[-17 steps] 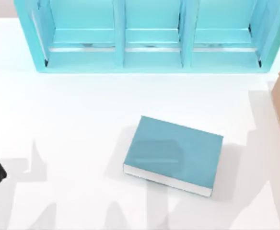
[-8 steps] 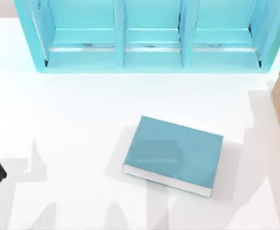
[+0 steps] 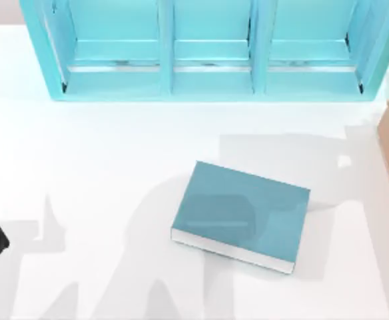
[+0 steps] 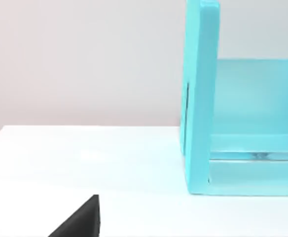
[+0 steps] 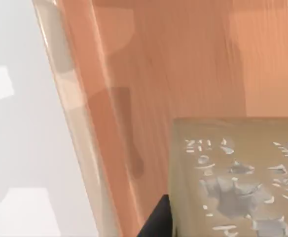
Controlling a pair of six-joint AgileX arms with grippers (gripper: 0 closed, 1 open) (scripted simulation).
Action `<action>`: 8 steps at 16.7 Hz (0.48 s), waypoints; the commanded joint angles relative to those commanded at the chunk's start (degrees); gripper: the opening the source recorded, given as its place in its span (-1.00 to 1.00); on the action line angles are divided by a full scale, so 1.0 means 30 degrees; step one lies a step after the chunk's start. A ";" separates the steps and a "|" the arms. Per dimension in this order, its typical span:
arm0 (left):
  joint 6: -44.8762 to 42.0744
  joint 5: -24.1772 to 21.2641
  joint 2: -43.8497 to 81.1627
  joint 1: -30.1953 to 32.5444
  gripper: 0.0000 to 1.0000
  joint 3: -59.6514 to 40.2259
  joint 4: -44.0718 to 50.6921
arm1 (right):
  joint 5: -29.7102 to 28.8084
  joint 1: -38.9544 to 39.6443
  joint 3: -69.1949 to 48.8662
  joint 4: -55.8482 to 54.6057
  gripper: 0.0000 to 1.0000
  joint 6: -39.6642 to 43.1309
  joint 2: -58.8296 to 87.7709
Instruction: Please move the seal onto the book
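Newly spread shadow across book (image 3: 241, 215); seal (image 5: 237, 177) inside wooden box (image 5: 183, 64).

The book (image 3: 241, 210) has a plain teal-blue cover and white page edges. The shelf unit (image 3: 208, 50) is light blue, the worktop (image 3: 101, 153) white. The box (image 5: 183, 64) is orange-tan wood; the seal (image 5: 237, 177) is tan with pale flecked marks.
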State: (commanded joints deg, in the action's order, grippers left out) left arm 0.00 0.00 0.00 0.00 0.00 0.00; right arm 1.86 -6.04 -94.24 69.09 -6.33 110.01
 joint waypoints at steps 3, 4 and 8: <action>0.0000 0.0000 0.0000 0.0000 1.00 0.0000 0.0000 | -0.0319 0.2708 -0.1227 0.2866 -1.00 -0.0844 -0.0914; 0.0000 0.0000 0.0000 0.0000 1.00 0.0000 0.0000 | -0.0449 0.3480 -0.1394 0.3647 -1.00 -0.0917 -0.1228; 0.0000 0.0000 0.0000 0.0000 1.00 0.0000 0.0000 | -0.0731 0.4787 -0.1522 0.4954 -1.00 -0.0922 -0.1884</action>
State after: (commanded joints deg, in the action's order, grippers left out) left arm 0.00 0.00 0.00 0.00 0.00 0.00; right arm -0.34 8.32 -98.81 83.95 -9.10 104.36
